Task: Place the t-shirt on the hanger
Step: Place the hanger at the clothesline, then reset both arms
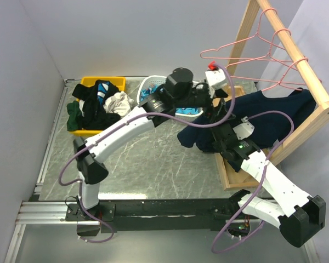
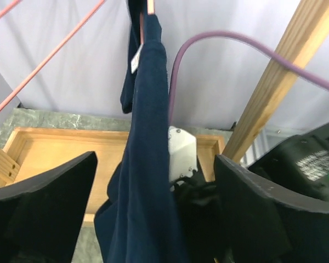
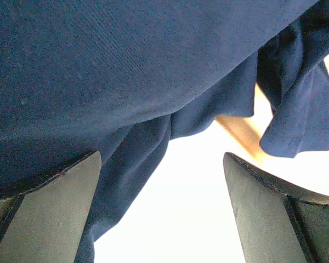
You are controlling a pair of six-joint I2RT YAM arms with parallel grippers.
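The navy t-shirt (image 1: 263,118) hangs in folds over the right part of the wooden rack, above its base. In the left wrist view the t-shirt (image 2: 145,164) drops as a narrow column between my left gripper's (image 2: 153,213) wide-apart fingers, with its white label (image 2: 136,57) near the top. Pink hanger wires (image 2: 44,60) cross the upper left of that view. Several pink hangers (image 1: 236,55) hang on the rod. My left gripper (image 1: 219,96) is open at the shirt's left end. My right gripper (image 3: 162,208) is open under the cloth (image 3: 126,66), which lies against its left finger (image 3: 55,208).
The wooden rack (image 1: 296,60) stands at the right on a wooden base tray (image 1: 230,175). A yellow bin (image 1: 112,82) with a clothes heap sits at the back left. A white basket (image 1: 151,84) is beside it. My right arm's black body (image 2: 296,181) is close to my left gripper.
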